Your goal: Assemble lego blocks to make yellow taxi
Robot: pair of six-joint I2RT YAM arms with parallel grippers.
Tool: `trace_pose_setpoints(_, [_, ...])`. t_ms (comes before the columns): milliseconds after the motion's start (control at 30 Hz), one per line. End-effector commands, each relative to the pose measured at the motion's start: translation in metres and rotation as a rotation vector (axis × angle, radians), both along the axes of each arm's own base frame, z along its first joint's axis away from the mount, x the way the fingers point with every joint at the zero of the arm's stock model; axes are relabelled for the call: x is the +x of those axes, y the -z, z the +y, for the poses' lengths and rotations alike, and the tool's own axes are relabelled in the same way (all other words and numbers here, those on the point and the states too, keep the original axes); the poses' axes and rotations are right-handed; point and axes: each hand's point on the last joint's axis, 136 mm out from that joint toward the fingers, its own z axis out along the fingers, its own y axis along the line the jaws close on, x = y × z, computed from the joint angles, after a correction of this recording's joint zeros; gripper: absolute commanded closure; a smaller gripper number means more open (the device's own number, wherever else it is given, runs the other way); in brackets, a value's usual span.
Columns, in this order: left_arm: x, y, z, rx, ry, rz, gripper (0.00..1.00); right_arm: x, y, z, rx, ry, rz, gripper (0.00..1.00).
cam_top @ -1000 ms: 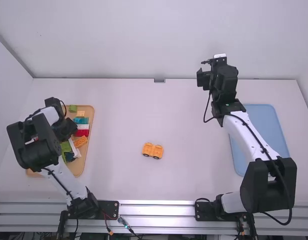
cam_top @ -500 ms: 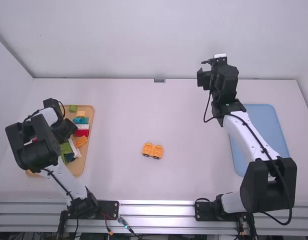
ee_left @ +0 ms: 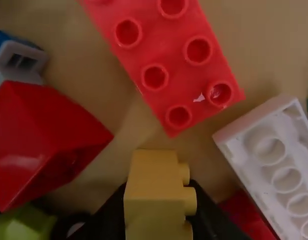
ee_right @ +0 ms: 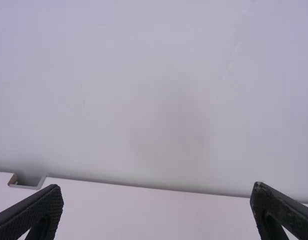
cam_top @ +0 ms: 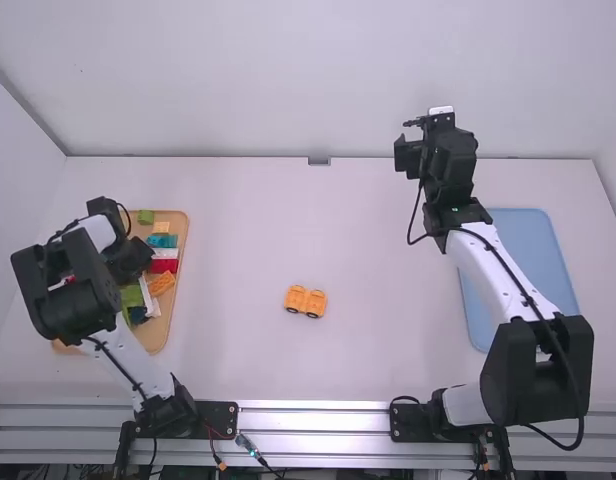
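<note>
The taxi looks part-built: a yellow-orange wheeled body (cam_top: 305, 302) sits on the open table (cam_top: 318, 220), between the wooden tray (cam_top: 180, 222) and the blue tray (cam_top: 533, 260). Its base and wheels seem done, with a dip between its two raised ends; the cabin and roof are probably what is left. In the left wrist view, the left gripper (ee_left: 157, 202) is closed on a small yellow block (ee_left: 153, 180), beside a red studded block (ee_left: 179, 75) and a white block (ee_left: 274, 165) in the wooden tray. That block likely goes onto the body next. The right gripper (ee_right: 157, 197) is empty, fingers wide apart, far from the work.
</note>
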Motion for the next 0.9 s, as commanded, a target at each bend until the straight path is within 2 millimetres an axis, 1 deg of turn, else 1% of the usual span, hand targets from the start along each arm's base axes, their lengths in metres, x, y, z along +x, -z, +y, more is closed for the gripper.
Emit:
trace_pose_setpoints(0, [0.004, 0.009, -0.028, -0.116, 0.051, -0.016, 0.7, 0.005, -0.014, -0.002, 0.006, 0.009, -0.03, 0.01])
trace_pose_setpoints(67, [0.003, 0.009, -0.026, -0.11, 0.047, -0.012, 0.69, 0.005, -0.014, -0.002, 0.006, 0.009, -0.03, 0.01])
trace_pose_setpoints(100, [0.003, 0.009, -0.027, -0.111, 0.047, -0.012, 0.71, 0.005, -0.014, -0.001, 0.006, 0.009, -0.03, 0.01])
trace_pose_setpoints(233, [0.004, 0.008, -0.025, -0.105, 0.048, -0.016, 0.82, 0.005, -0.014, -0.001, 0.007, 0.008, -0.03, 0.01])
trace_pose_setpoints(267, [0.006, 0.008, -0.025, -0.103, 0.062, -0.021, 0.86, 0.005, -0.013, -0.001, 0.008, 0.004, -0.03, 0.01])
trace_pose_setpoints(333, [0.009, 0.004, -0.024, -0.101, 0.09, -0.028, 0.97, 0.005, -0.013, 0.004, 0.013, -0.022, -0.029, 0.01])
trace_pose_setpoints(400, [0.013, -0.006, -0.02, -0.087, 0.093, -0.036, 0.98, 0.004, -0.014, 0.013, 0.025, -0.075, -0.029, 0.01])
trace_pose_setpoints(500, [0.023, -0.03, -0.018, -0.058, 0.117, -0.084, 0.98, 0.004, -0.017, 0.023, 0.041, -0.132, -0.041, 0.01])
trace_pose_setpoints(533, [0.028, -0.045, -0.017, -0.037, 0.129, -0.112, 0.98, 0.004, -0.018, 0.026, 0.054, -0.148, -0.042, 0.01])
trace_pose_setpoints(633, [0.035, -0.071, -0.018, 0.007, 0.148, -0.168, 0.98, 0.004, -0.016, 0.026, 0.105, -0.136, -0.035, 0.01])
trace_pose_setpoints(700, [0.044, -0.097, -0.024, 0.052, 0.212, -0.237, 0.98, 0.003, -0.014, 0.023, 0.15, -0.132, -0.021, 0.01])
trace_pose_setpoints(767, [0.058, -0.125, -0.039, 0.106, 0.322, -0.332, 0.98, 0.001, -0.011, 0.029, 0.206, -0.196, 0.004, 0.01])
trace_pose_setpoints(800, [0.067, -0.139, -0.053, 0.136, 0.401, -0.38, 0.98, -0.001, -0.009, 0.034, 0.246, -0.251, 0.021, 0.01])
trace_pose_setpoints(833, [0.068, -0.141, -0.056, 0.14, 0.414, -0.386, 0.98, -0.001, -0.009, 0.035, 0.251, -0.259, 0.023, 0.01])
trace_pose_setpoints(867, [0.076, -0.155, -0.073, 0.166, 0.503, -0.436, 0.98, -0.003, -0.006, 0.039, 0.288, -0.306, 0.04, 0.01])
